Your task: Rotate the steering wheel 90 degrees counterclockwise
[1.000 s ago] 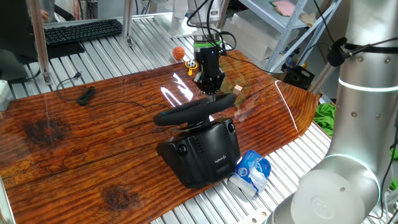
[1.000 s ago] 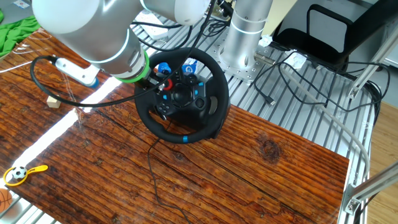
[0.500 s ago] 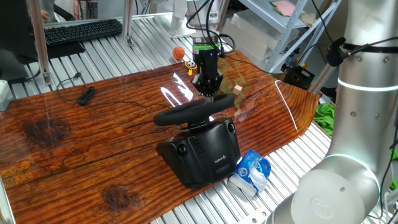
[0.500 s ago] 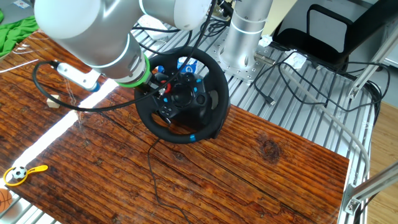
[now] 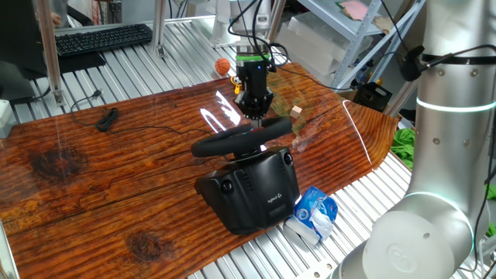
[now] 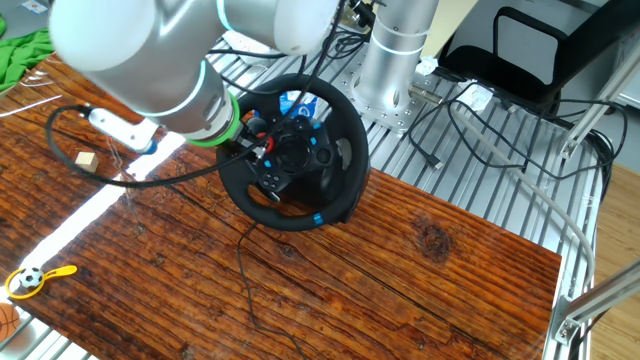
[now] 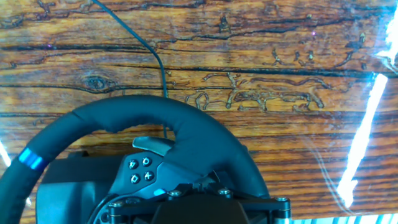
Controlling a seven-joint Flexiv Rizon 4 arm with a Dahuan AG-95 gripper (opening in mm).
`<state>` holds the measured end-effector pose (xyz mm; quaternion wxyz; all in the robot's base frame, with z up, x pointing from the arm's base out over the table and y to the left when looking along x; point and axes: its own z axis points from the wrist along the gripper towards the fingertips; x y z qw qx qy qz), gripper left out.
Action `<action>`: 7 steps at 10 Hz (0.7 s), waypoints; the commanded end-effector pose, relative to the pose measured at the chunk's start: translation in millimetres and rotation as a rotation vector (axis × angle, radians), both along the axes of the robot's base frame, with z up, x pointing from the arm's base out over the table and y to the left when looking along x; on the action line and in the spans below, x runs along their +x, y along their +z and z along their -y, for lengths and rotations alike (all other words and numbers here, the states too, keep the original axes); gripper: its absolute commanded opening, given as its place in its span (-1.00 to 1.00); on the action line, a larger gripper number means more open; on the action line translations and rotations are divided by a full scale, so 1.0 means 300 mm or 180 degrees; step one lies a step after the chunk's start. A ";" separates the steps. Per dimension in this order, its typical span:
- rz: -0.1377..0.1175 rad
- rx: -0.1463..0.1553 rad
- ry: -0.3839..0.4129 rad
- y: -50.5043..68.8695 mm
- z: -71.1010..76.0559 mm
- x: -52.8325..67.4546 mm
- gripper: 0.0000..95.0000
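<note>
Jaws inside steering wheel (image 7: 186,134) rim

Matt padded steering wheel (image 7: 155,127) on glossy, grained wooden table (image 7: 261,56).

Steering wheel (image 7: 186,134) rim over wooden table (image 7: 261,56)

We see the steering wheel (image 6: 293,152), a black padded rim on a bulky black base with a white logo, standing on the wooden tabletop (image 5: 93,178). Its small blue stripe (image 6: 319,218) sits at the lower right of the rim.
</note>
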<state>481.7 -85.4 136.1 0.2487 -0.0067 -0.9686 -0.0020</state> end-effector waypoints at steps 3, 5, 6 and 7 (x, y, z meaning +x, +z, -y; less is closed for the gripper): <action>0.0034 0.0031 -0.0035 -0.018 -0.020 -0.007 -1.00; 0.0027 0.0026 -0.0028 -0.012 -0.027 0.004 -1.00; 0.0028 0.0027 -0.0030 -0.012 -0.025 0.008 -1.00; 0.0036 0.0025 -0.0035 -0.017 -0.025 0.008 -1.00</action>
